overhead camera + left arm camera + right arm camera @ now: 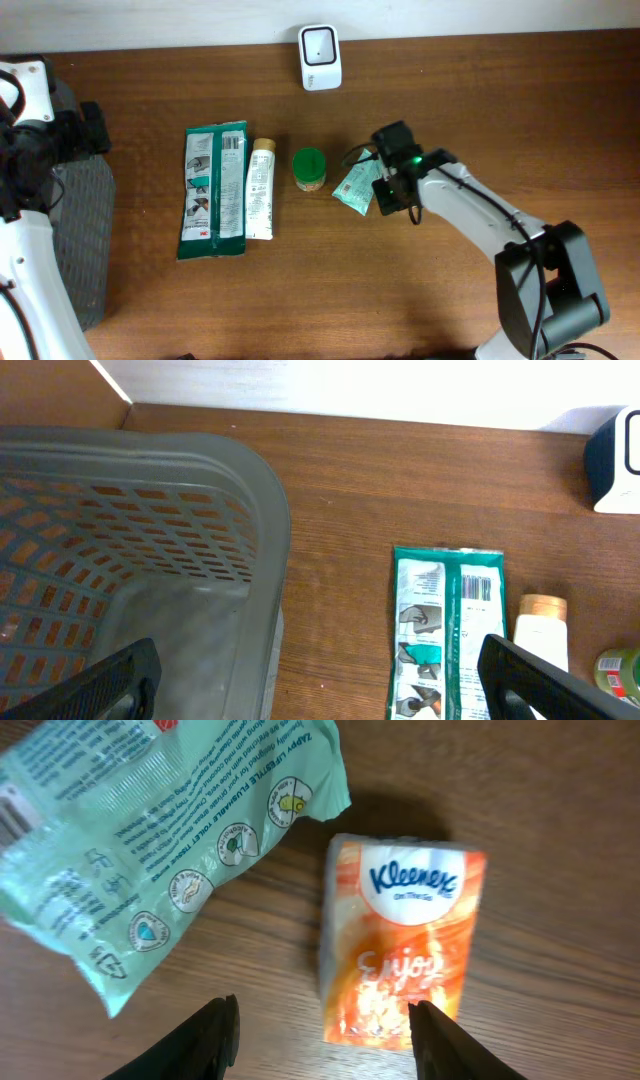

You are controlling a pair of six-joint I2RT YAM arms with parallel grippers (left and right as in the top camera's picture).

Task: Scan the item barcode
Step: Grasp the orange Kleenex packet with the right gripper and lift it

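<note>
i see my right gripper (322,1020) low over the table (560,120), looking down at a tissue pack (400,950). the tissue pack is orange and white with a blue name on top. it lies flat on the wood, between the two fingers (215,1038). the jaws are about half open. the finger at 3 o'clock is right at the edge of the tissue pack, and i cannot tell if it touches. the finger at 9 o'clock is a little way off, with bare wood in between. so the tissue pack is not held. a mint green packet (150,840) lies at 10 o'clock from it, close but not touching.

from above, the right gripper is a bit to the 3 o'clock side of the middle of the table, and it hides the tissue pack. the packet pokes out at its 9 o'clock side. on toward 9 o'clock sit a jar (309,168) with a green lid, then a tube (261,188), then the wipes (213,190). the white scanner (320,57) stands at 12 o'clock, by the far edge, well apart from the right gripper.

my left gripper (320,660) hangs at the 9 o'clock end of the table. its jaws are wide open with nothing in them. a grey basket (200,490) is below it, on its 9 o'clock side.
</note>
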